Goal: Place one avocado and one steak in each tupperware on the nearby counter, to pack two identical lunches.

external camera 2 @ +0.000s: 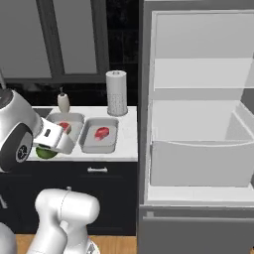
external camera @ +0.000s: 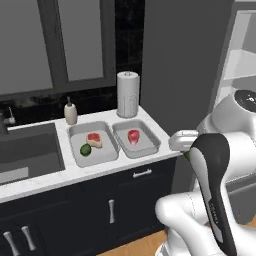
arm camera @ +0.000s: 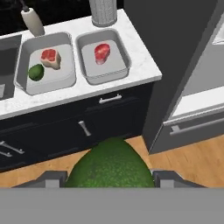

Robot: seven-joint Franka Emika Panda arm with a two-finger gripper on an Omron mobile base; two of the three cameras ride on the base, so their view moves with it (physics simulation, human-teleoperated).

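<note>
My gripper (arm camera: 109, 180) is shut on a dark green avocado (arm camera: 111, 166), held in the air in front of the counter (arm camera: 140, 61) and right of the trays; the same held avocado (external camera 2: 45, 154) peeks from under the hand. Two light-grey tupperware sit side by side on the counter. The left tupperware (arm camera: 22, 65) holds a steak (arm camera: 50, 57) and a second avocado (arm camera: 36, 72). In the right tupperware (arm camera: 124, 57) lies one red steak (arm camera: 102, 51). From the left base view, the hand (external camera: 186, 150) hangs just off the counter's right end, near the right tupperware (external camera: 150, 137).
A dark sink (external camera: 27, 150) lies left of the trays, with a soap bottle (external camera: 70, 112) and a paper towel roll (external camera: 127, 94) behind them. The open fridge (external camera 2: 198, 124) stands right of the counter. Dark cabinets with silver handles (arm camera: 109, 99) run below.
</note>
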